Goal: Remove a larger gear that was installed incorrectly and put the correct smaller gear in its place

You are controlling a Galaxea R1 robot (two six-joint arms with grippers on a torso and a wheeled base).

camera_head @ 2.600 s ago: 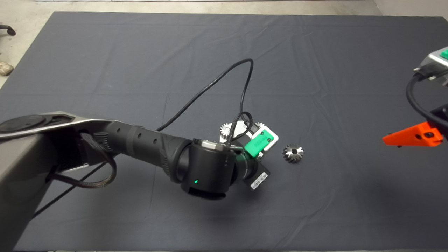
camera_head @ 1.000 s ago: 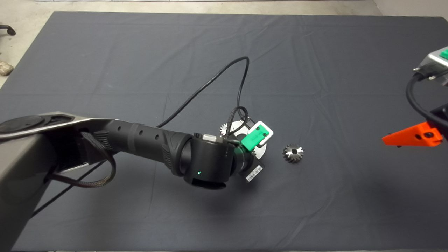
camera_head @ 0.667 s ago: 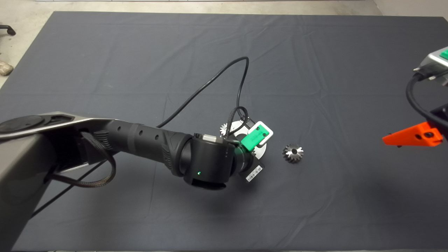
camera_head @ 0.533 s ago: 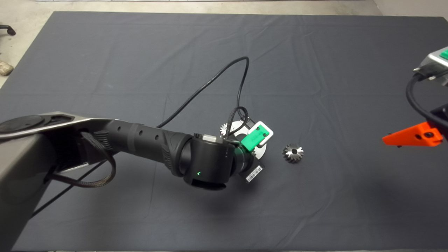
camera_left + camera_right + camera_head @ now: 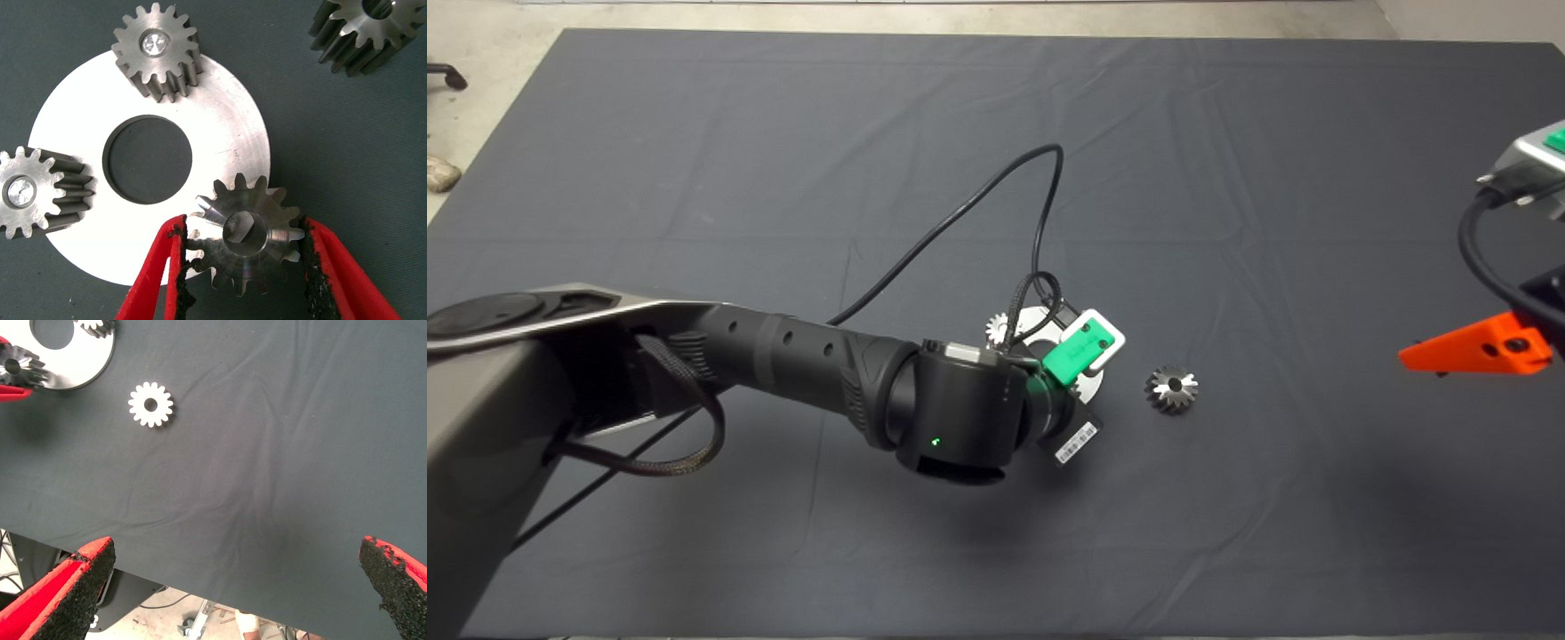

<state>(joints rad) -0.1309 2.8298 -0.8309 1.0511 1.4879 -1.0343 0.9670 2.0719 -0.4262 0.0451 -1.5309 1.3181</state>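
Observation:
My left gripper (image 5: pixel 243 227) is shut on the smaller gear (image 5: pixel 247 247), a dark spur gear with straight teeth, one pad on each side. It holds the gear over the rim of a round silver plate (image 5: pixel 227 127) with a centre hole. The larger gear (image 5: pixel 1172 388), a bright spur gear, lies loose on the mat right of the plate. It also shows in the left wrist view (image 5: pixel 367 27) and the right wrist view (image 5: pixel 150 404). In the head view the left gripper's green housing (image 5: pixel 1083 348) hides the held gear. My right gripper (image 5: pixel 230 580) is open and parked at the right edge.
Two more small spur gears (image 5: pixel 157 50) (image 5: pixel 33 193) sit on pins at the plate's rim. A black cable (image 5: pixel 960 213) loops over the mat behind the left wrist. One red finger (image 5: pixel 1476 348) of the right gripper shows at the right edge of the head view.
Since 2.6 s ago the left gripper has shifted a little left and further back over the plate. In the last second it has barely moved. The loose gear and the right arm have stayed put.

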